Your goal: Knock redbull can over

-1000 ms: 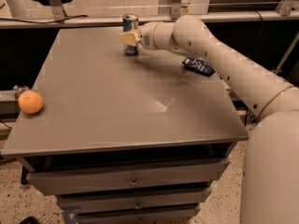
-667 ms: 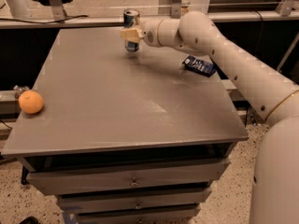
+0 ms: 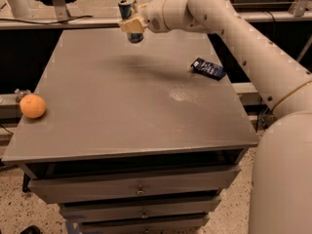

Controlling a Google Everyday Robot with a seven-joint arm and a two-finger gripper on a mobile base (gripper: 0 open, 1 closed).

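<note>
My gripper (image 3: 132,27) is clamped on the redbull can (image 3: 127,6) above the table's (image 3: 122,106) far edge; releasing here risks it dropping off the back, not tipping over.

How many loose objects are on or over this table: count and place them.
3. The orange sits at the table's left edge; the dark blue packet near its right edge; the redbull can over the back part, held by the gripper.
</note>
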